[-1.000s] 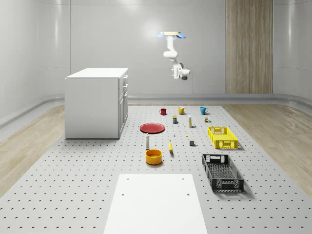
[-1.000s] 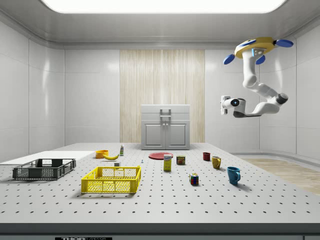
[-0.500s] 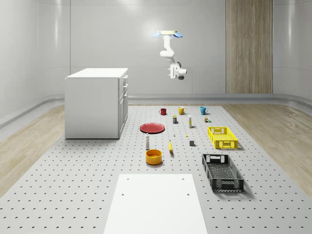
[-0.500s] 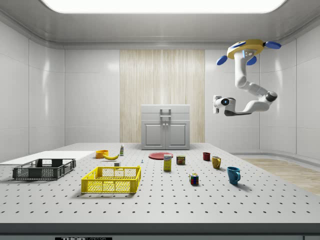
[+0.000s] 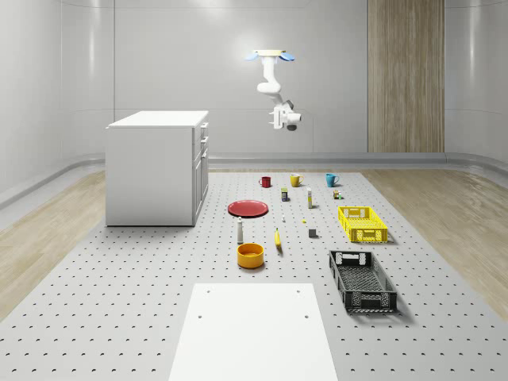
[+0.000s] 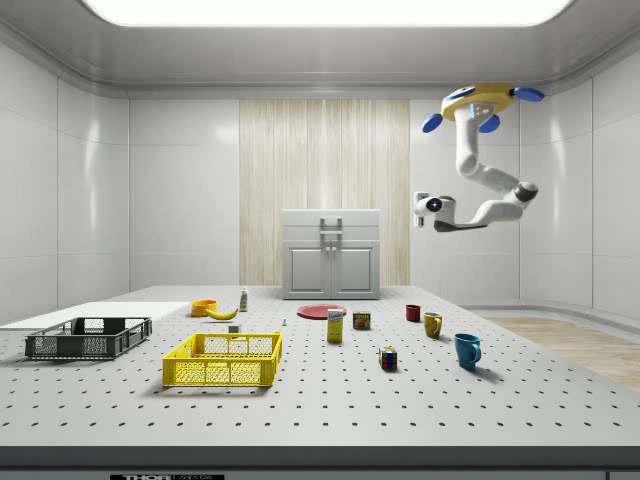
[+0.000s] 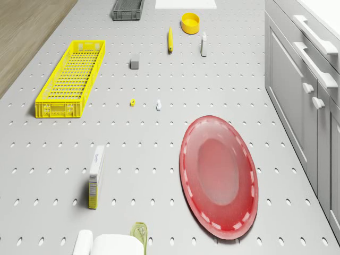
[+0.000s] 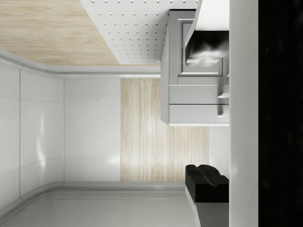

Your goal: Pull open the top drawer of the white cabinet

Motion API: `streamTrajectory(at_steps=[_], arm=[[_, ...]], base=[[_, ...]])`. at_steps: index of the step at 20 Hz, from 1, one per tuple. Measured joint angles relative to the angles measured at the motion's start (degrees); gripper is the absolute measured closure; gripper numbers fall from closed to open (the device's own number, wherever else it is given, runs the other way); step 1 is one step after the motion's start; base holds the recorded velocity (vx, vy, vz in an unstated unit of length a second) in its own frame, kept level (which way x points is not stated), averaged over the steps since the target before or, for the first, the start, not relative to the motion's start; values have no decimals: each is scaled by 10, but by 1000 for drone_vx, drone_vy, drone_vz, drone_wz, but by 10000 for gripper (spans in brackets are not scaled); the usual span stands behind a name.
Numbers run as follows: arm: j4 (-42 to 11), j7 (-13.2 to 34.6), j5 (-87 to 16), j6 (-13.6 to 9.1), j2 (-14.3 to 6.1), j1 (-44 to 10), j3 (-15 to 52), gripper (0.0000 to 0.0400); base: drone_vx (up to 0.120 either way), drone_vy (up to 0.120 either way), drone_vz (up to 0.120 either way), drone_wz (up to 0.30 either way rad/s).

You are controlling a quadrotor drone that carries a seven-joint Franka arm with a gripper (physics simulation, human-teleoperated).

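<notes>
Jaws hang in mid-air holding nothing that I can see; how far open they are cannot be told. In the whole-scene view, going left to right: the white cabinet (image 5: 151, 171) stands on the left side of the table (image 5: 119, 302), and its front faces right. The top drawer (image 5: 204, 127) is just under the cabinet's top edge and looks fully closed. There is an open gap to its right, then the arm (image 5: 270, 83) under the drone (image 5: 270, 55). The drone hovers high over the far part of the table, beyond the red plate (image 5: 248, 208). The key relation is that the jaws are at about drawer height, out in front of the cabinet but well apart from it. In the side view they sit off past the right edge of the cabinet front. The drawer handle (image 6: 331, 222) runs level across the front, so my guess is the jaws must close in leftward and line up across the bar, then pull straight out.
</notes>
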Motion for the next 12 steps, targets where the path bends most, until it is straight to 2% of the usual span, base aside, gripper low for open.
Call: streamTrajectory(at_steps=[5, 8, 12], arm=[[-1, 7, -8, 10, -11, 12, -4, 95], [-2, 11, -13, 16, -17, 18, -7, 95], [-3, 16, -19, 24, -25, 26, -10, 95]], base=[[120, 0, 0, 0], [120, -93, 0, 0], [120, 0, 0, 0]])
